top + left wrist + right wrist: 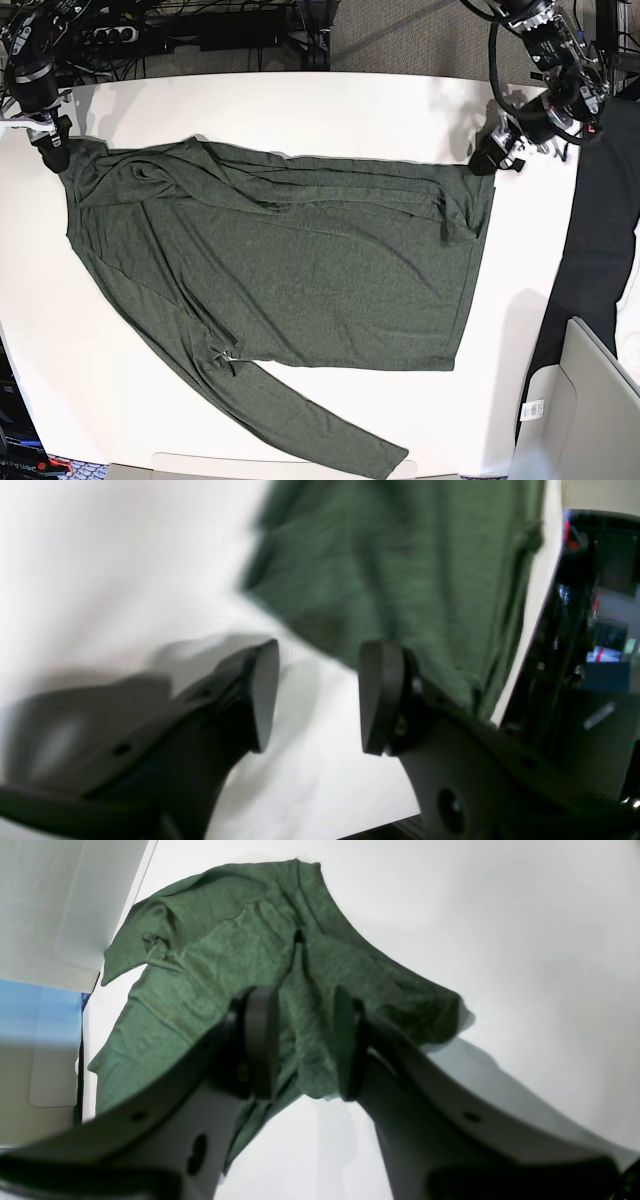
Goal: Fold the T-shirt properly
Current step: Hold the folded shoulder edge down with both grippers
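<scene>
The T-shirt (290,270) is spread on the white bench (300,105), its shoulder corner below the right pincer (300,1040), which is part open and empty, while the left pincer (320,695) is held open and empty beside the hem.

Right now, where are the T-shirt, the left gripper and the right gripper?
T-shirt (300,270): base view, middle of the body panel.
left gripper (320,695): left wrist view, open gap between the fingertips, over bare table.
right gripper (300,1040): right wrist view, between the fingertips, above the fabric.
</scene>
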Controlling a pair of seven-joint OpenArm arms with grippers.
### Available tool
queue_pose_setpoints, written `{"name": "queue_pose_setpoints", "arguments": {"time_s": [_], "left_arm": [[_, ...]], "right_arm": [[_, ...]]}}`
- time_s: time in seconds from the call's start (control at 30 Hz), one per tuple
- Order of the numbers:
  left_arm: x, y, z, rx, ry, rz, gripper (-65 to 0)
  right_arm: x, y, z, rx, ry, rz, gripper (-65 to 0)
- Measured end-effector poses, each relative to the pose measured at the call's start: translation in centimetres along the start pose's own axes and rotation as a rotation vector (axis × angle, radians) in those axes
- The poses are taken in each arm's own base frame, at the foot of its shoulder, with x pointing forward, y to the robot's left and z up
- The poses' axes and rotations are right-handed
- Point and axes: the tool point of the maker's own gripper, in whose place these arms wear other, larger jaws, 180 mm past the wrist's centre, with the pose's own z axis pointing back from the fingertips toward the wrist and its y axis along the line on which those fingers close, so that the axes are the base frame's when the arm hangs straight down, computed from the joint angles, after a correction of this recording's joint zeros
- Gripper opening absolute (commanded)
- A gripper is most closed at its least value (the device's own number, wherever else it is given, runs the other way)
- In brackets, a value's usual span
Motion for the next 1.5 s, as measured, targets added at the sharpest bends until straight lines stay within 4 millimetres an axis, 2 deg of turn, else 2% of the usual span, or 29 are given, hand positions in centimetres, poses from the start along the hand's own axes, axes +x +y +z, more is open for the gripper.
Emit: {"name": "queue_pose_setpoints", "arguments": {"time_s": [0.23,0.47,0.63,0.77,1.0,1.17,1.27,1.43,1.5], "left_arm": [[0.5,-0.1,-0.3,0.001,-0.014,0.007,-38.9],[1.0,-1.4,-2.3,-0.065,-0.021,0.061,-38.9],[1.3,-1.5,-2.7,-0.078,-0.019,0.074,-39.6],[1.4,-1.5,-2.7,-0.075,-0.021,0.075,-46.3],[1.7,-1.6,-2.9,-0.070,-0.024,0.072,-64.7],[1.9,-1.6,-2.6,-0.068,-0.032,0.066,-64.9],[1.9,-1.3,-1.3,-0.037,-0.048,0.024,-64.9],[2.1,-1.4,-0.8,-0.031,-0.060,0.002,-64.9],[2.0,-1.4,-0.7,-0.029,-0.058,0.003,-64.9]], "right_arm": [[0.0,0.0,0.0,0.000,0.000,-0.001,-45.6],[0.0,0.0,0.0,0.000,0.000,-0.001,-45.6],[-0.2,-0.3,0.3,-0.009,0.006,0.001,-45.6],[-0.3,-0.2,0.4,0.006,0.005,-0.018,-45.6],[-0.2,-0.1,0.4,0.007,0.002,-0.019,-45.5],[-0.5,-0.6,0.7,-0.007,0.012,-0.020,-45.2],[-0.7,-0.8,0.7,-0.016,0.016,-0.024,-45.1],[-1.9,-3.5,0.7,-0.118,0.042,-0.120,-45.1],[-2.2,-3.5,0.8,-0.121,0.058,-0.124,-45.1]]}}
